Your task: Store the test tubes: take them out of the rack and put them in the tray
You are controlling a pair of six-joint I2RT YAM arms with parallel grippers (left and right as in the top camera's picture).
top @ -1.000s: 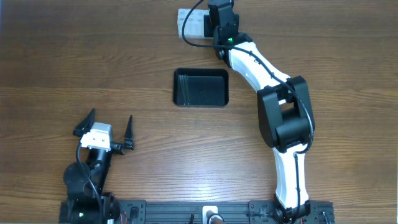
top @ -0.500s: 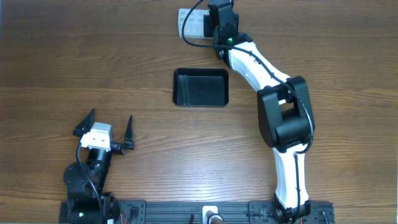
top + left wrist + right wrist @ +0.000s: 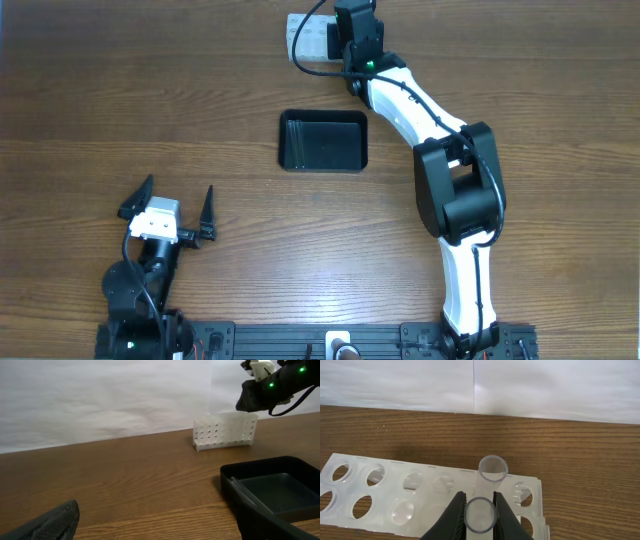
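Top overhead; left wrist low, distant; right wrist close above rack point(image 3: 385, 491).

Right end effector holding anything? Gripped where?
Yes: right end effector pinches a test tube just below its open rim, tube standing in the rack. Left end effector is open, empty.

On the bench point(image 3: 540, 90), the rack point(image 3: 306, 36) stands at 12 o'clock from the tray point(image 3: 323, 141), the left end effector point(image 3: 172, 205) at 8 o'clock. The right end effector point(image 3: 480, 510), over the rack, flanks a test tube point(image 3: 480, 523).
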